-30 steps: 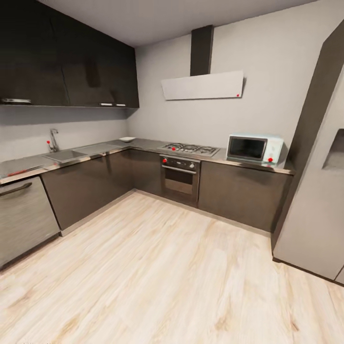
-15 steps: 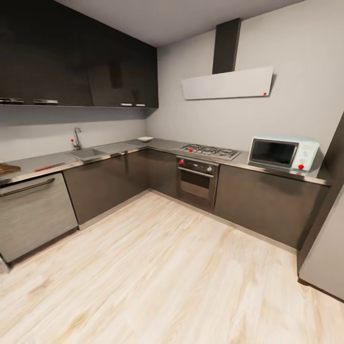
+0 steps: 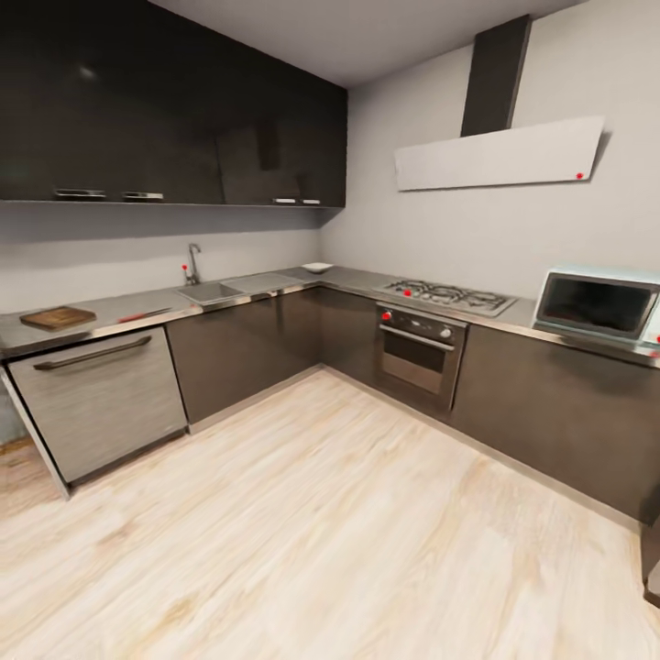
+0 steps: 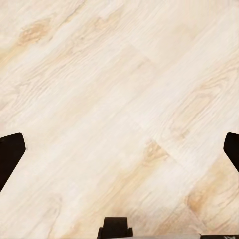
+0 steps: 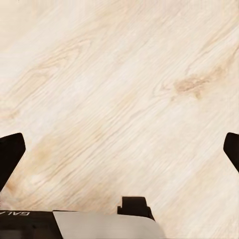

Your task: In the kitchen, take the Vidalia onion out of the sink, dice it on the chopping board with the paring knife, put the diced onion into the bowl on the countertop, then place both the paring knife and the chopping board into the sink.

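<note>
Claws both gape wide, holding nothing: left claw [image 4: 119, 149] & right claw [image 5: 119, 149] w/ pale wood floor [image 4: 119, 89] beyond our fingertips. Far ahead we see chopping board [image 3: 58, 317], knife [image 3: 144, 314], sink [image 3: 213, 291], bowl [image 3: 317, 268] on countertop [image 3: 101, 312].

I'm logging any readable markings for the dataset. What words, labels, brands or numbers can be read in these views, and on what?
"GAL", upside down, on the dark body of the right gripper, cut off at the frame edge.
A faint mark on the left gripper body: too small to read.
Nothing legible on the microwave or oven.
</note>
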Robot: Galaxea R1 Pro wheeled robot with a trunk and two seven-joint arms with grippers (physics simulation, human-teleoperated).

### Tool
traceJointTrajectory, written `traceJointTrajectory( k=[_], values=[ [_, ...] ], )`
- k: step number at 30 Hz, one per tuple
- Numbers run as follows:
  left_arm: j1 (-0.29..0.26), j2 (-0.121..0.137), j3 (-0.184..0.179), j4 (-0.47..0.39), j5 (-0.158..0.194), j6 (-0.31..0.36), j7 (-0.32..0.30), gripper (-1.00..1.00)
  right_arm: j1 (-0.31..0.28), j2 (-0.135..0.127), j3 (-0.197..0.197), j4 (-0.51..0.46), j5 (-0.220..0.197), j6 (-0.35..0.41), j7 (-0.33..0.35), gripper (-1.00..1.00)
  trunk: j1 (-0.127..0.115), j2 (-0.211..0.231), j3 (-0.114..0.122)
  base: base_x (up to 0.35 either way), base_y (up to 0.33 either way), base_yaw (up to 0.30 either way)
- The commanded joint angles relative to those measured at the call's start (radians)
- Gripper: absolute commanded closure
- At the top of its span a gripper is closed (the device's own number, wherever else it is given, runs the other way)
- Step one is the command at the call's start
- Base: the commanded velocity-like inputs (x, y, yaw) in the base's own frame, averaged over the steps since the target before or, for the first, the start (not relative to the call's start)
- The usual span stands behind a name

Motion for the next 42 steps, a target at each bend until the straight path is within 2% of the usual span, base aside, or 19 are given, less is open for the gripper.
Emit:
traceJointTrajectory(
  k=[1,42],
  values=[
    [0.0,0.0,0.0,-0.001,0.0,-0.001,0.0,-1.0,-0.001,0.0,0.001,0.0,0.001,-0.003,-0.001,-1.0,0.0,0.0,-0.001,0.175,0.0,0.262],
    [0.0,0.0,0.0,-0.002,0.0,-0.003,0.0,-1.0,0.0,0.0,0.001,0.0,0.001,-0.003,-0.001,-1.0,0.0,0.0,-0.001,0.157,0.0,0.262]
  ],
)
